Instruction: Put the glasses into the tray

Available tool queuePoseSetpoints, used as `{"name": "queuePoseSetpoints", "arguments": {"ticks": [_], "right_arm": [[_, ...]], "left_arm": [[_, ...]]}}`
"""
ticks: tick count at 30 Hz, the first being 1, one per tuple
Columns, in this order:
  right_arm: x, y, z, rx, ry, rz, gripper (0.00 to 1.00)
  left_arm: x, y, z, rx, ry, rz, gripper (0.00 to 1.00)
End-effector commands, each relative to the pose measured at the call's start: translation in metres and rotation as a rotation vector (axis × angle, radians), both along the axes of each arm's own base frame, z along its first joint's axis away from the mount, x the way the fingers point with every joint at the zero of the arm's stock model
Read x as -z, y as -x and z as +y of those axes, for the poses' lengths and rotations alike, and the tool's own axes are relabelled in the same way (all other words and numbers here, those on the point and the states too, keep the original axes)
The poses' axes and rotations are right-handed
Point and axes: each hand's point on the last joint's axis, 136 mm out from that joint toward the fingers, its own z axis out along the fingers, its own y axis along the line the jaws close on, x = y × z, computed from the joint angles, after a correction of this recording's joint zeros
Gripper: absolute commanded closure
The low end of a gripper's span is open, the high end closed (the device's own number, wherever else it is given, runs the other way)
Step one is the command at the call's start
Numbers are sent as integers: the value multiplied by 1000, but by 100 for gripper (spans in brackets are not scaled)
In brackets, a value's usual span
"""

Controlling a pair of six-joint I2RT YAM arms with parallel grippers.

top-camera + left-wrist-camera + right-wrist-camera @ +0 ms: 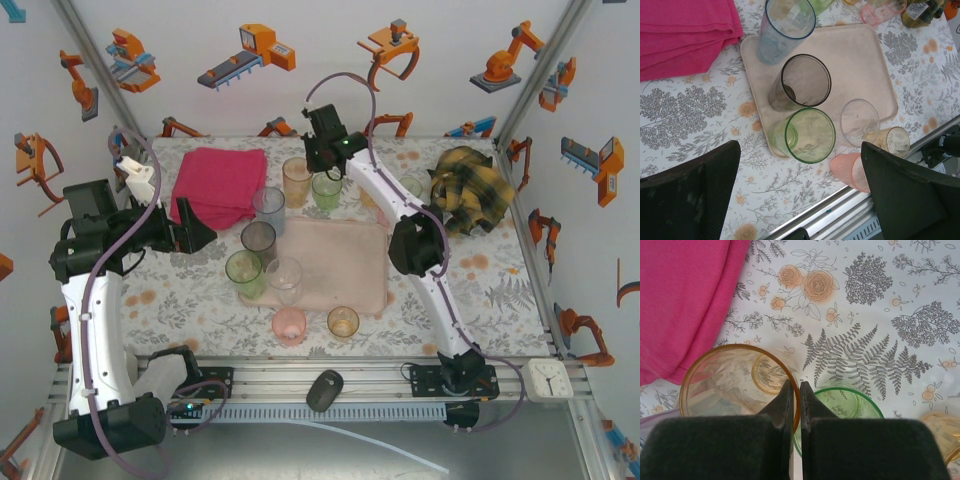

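Glasses (258, 240): some on tray (335, 262), rest around it. Right claw (795, 386) clenched on orange glass (730, 390) rim at tray's 12 o'clock; we read it as a lift grip. Left claw (198, 225) released, parked at 9 o'clock.

Your floral table (480, 290) carries: pink tray (340, 265), centre; magenta cloth (220, 185), 10 o'clock; plaid cloth (470, 190), 2 o'clock; orange tumbler (297, 180) and green tumbler (326, 190), 12 o'clock; pink tumbler (290, 326) and amber tumbler (343, 322), 6 o'clock.

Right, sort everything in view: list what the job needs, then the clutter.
Job: tumblers, including the orange tumbler pinched by the right end effector; pink tray.
Clutter: magenta cloth, plaid cloth, computer mouse, small clock.
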Motion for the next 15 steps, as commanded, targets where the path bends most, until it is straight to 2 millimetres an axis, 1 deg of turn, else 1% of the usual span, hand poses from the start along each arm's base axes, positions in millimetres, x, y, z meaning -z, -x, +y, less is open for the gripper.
{"name": "queuePoseSetpoints", "arguments": {"ticks": [1, 8, 11, 15], "right_arm": [[-33, -8, 4, 10, -80, -58, 96], [-67, -14, -4, 29, -136, -110, 97], [-76, -19, -17, 71, -164, -107, 96], [-88, -22, -25, 85, -208, -106, 97]], "left_arm": [[-6, 2, -1, 6, 13, -23, 1], [-7, 2, -1, 4, 11, -26, 1], [-5, 3, -1, 6, 8, -27, 1], [-4, 3, -1, 9, 8, -27, 1]]}}
